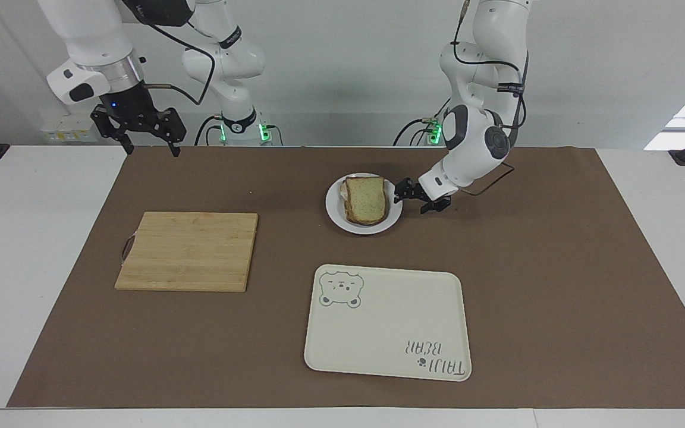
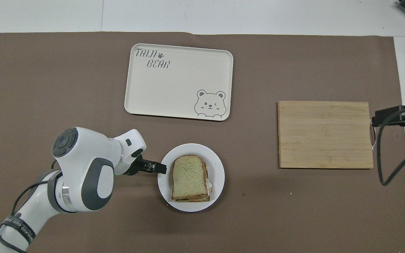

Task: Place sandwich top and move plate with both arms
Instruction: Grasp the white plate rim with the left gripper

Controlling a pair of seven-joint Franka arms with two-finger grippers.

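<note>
Plate (image 1: 335, 215) rim at left gripper (image 1: 403, 193), sandwich top (image 1: 366, 198) aboard.

1. Brown mat (image 1: 556, 285): lying bare toward the left arm's end of the table and along the edge farthest from the robots, giving open passage.
2. Plate (image 1: 333, 214) with sandwich top (image 1: 366, 198): sitting mid-table; the left gripper (image 1: 412, 196) is crowding the rim on the left arm's side, while the rim toward the right arm is standing free.
3. Tray (image 1: 387, 321): lying farther from the robots than the plate, a strip of mat between them.
4. Cutting board (image 1: 188, 251): occupying the right arm's end, well apart from the plate.
5. Right gripper (image 1: 140, 134): hanging high at the right arm's end of the table, fingers spread.
</note>
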